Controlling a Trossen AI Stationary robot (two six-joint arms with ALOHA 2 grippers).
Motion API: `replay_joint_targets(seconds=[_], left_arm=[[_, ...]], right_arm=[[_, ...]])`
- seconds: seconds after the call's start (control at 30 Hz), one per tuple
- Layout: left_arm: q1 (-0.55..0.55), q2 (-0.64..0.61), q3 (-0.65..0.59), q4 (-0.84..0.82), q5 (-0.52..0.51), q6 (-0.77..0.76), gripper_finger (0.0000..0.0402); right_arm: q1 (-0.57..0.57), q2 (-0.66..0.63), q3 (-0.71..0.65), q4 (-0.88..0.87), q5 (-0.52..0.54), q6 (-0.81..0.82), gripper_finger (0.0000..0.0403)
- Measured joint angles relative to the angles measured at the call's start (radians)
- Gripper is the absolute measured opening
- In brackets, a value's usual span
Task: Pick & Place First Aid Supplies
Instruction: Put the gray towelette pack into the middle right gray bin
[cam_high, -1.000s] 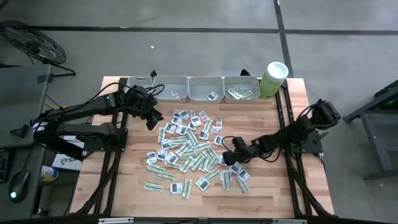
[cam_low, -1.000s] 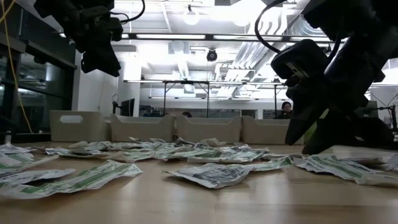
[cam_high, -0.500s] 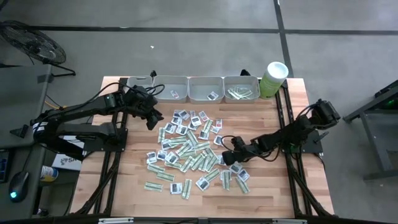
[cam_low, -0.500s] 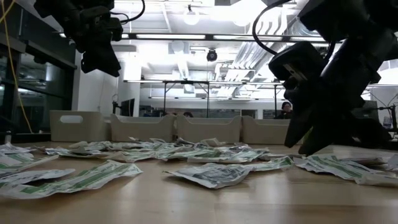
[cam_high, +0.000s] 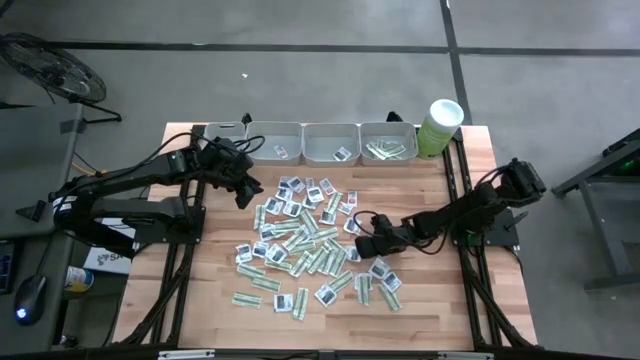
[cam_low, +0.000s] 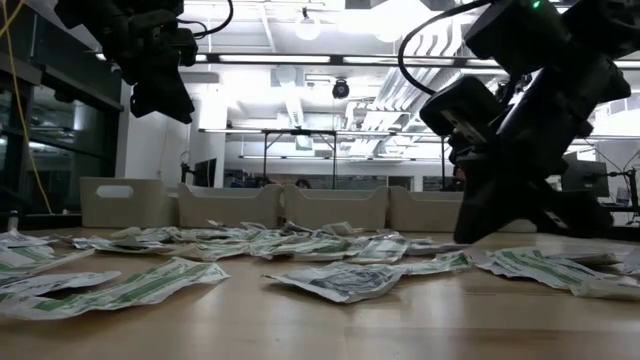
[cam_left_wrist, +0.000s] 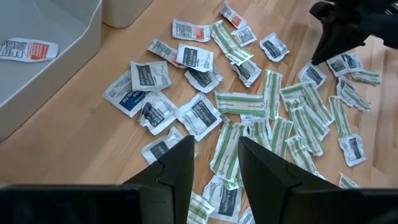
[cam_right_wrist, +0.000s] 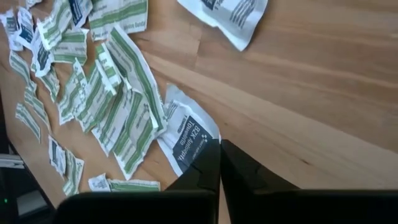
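The right gripper sits low a little right of the wooden table's middle, its dark fingers pressed together on the edge of a squarish white sachet with dark print, which lies flat on the wood. The other small flat sachets, green-white strips and white squares, lie scattered across the table's middle. The left gripper hangs partly open, holding nothing, above the heap's far left side, near the grey rectangular plastic trays along the far edge.
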Motion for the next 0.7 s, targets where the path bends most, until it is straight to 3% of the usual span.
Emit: replay_joint_targets(seconds=[0.27, 0.7], left_arm=[[0.000, 0.000, 0.000, 0.000, 0.003, -0.011, 0.0124], [0.000, 0.000, 0.000, 0.021, 0.041, -0.026, 0.0124]], right_arm=[[0.003, -0.037, 0.000, -0.002, 0.048, -0.022, 0.0001], [-0.001, -0.277, 0.002, -0.071, 0.094, -0.264, 0.0000]])
